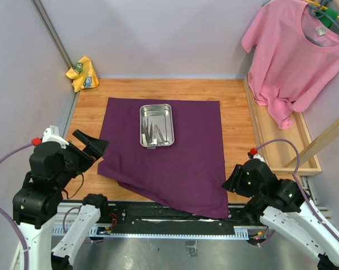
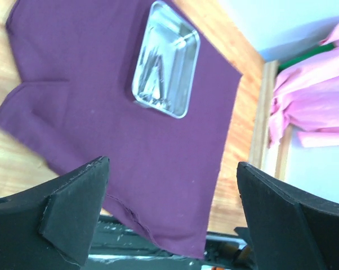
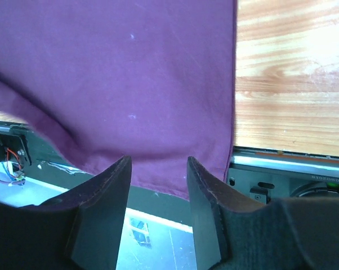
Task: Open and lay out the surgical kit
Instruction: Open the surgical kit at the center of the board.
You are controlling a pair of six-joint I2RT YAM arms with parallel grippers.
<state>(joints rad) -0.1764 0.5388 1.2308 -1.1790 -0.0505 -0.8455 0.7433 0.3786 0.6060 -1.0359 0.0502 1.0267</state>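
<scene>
1. the purple cloth wrap (image 1: 175, 163) is lying opened flat on the desk (image 1: 237, 107). its near corner is hanging past the front edge over the black rail (image 1: 147, 216), so the unwrapping part is looking done.
2. the steel tray (image 1: 156, 125) is sitting upright on the far-middle of the cloth and acting as the holder. the slim metal instruments (image 1: 155, 134) are lying inside it, not laid out. at this size i cannot tell forceps from scissors, and i am not making out any gauze.
3. the left hand (image 2: 172, 163) is hovering over the cloth's left edge, spread wide and holding nothing. it is facing the tray, probably heading for the cloth's far left corner.
4. the right hand (image 3: 158, 163) is hanging above the cloth's near right corner with a narrow gap between its fingers and nothing in it. it is likely on its way to the cloth's far right corner.
5. the cloth's near left edge is looking rumpled and may be needing smoothing.
6. the work left is lifting the instruments out and setting them on the cloth beside the tray. thin steel lying on steel is likely going to be slippery to pinch.
</scene>
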